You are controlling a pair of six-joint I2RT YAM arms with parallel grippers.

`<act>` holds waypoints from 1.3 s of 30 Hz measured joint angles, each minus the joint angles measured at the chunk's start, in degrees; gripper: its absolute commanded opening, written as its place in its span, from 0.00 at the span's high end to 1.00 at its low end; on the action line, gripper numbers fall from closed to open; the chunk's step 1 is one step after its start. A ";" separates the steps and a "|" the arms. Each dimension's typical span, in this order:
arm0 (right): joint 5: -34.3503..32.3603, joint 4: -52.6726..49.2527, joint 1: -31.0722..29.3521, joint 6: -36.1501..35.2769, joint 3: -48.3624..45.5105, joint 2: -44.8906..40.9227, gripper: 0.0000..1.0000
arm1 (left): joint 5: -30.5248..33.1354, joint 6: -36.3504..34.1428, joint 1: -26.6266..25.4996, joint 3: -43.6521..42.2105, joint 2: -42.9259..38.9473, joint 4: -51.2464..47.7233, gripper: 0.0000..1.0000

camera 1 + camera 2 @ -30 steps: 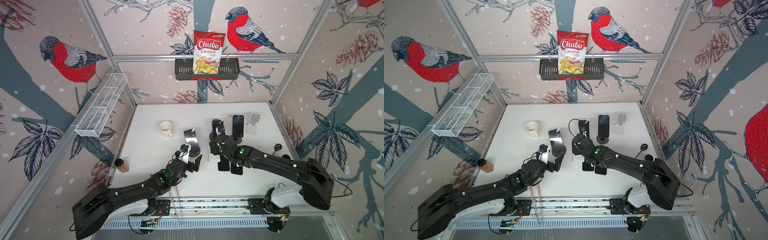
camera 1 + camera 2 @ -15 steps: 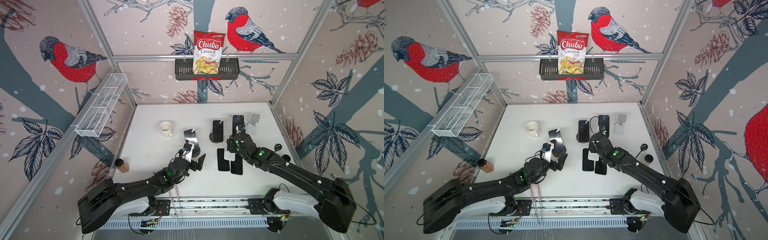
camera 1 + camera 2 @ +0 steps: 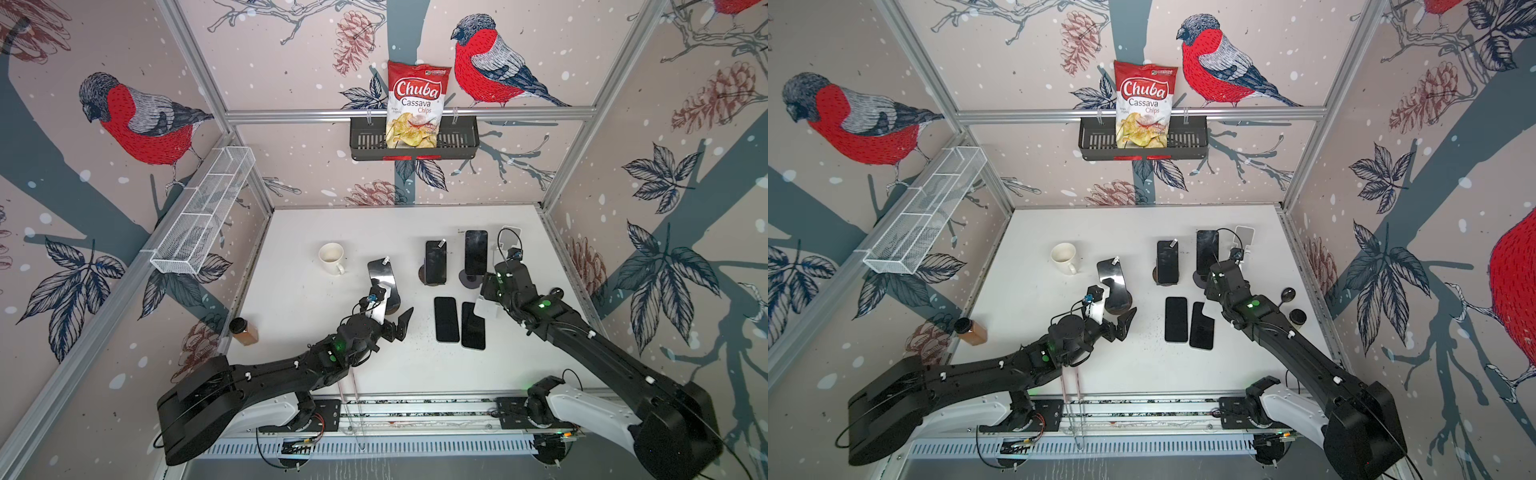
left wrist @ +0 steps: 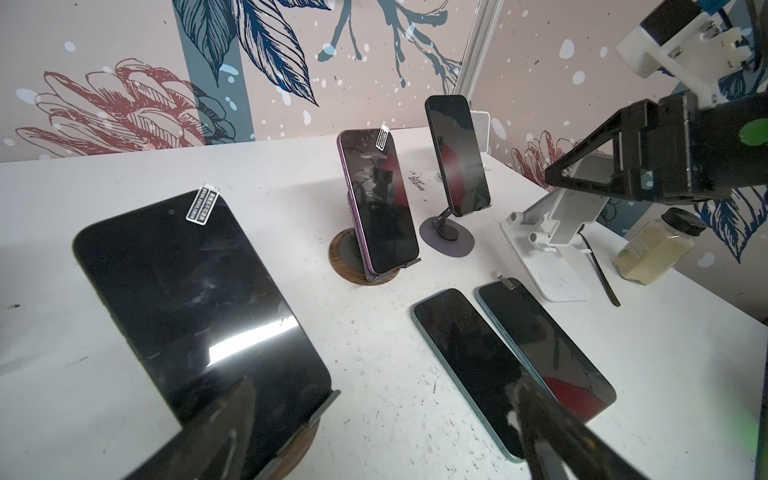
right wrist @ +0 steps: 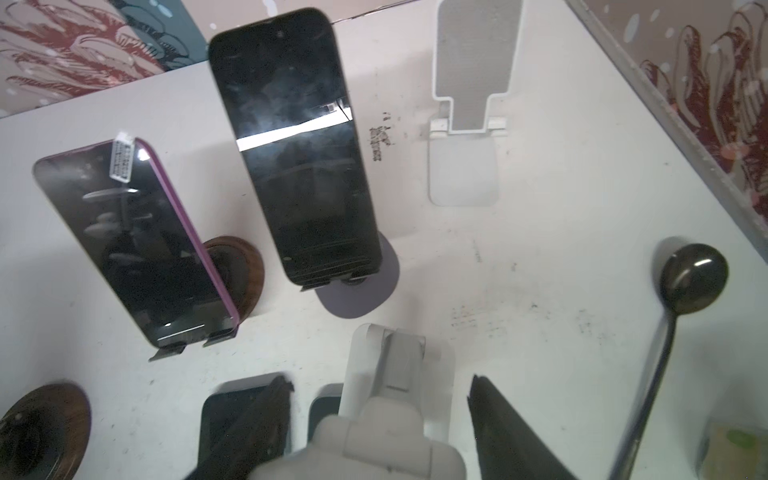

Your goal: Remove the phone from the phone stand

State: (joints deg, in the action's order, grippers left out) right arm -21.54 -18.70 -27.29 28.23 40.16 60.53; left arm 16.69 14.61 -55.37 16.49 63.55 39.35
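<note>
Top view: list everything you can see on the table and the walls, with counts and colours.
Red-and-white Chuba chips bag: one, in the black wall basket, back wall.
White wire basket: one, left wall.
White ceramic mug: one, back left of the white table.
Dark-screened phones on round-based stands: three; front-left phone, then purple-edged phone and black phone behind.
Flat dark phones: two, side by side, mid-table.
White folding phone stands: two; empty stand back right, held stand in the right jaws.
Brown spice jar: one, left edge.
Pale spice jar, dark metal spoon: one each, right edge.
Left gripper: black, jaws open by the front-left phone.
Right gripper: black, jaws shut on the held stand.
</note>
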 measured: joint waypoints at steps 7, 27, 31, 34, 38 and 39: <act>1.75 0.09 7.61 -1.64 -0.52 0.31 0.39 | -1.90 -1.51 0.02 1.99 2.29 0.68 0.04; 3.58 7.69 17.86 -7.67 4.20 14.25 0.39 | -6.25 -5.16 4.48 4.22 4.04 1.95 0.04; 4.20 11.74 18.97 -10.51 4.52 15.34 0.39 | -6.73 -5.16 4.83 4.31 4.04 1.86 0.04; 5.60 13.94 19.98 -12.37 4.90 16.74 0.38 | -7.43 -5.20 5.09 4.76 4.04 1.44 0.04; 7.65 15.63 20.61 -15.10 5.27 18.01 0.38 | -7.43 -5.44 5.38 4.94 3.87 0.59 0.04; 8.35 15.69 20.70 -15.74 5.31 18.14 0.38 | -7.43 -5.44 5.44 4.94 3.85 0.39 0.04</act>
State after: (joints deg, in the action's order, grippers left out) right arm -13.19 -3.01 -6.59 12.49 45.47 78.67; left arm 9.26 9.17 -49.93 21.43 67.40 39.75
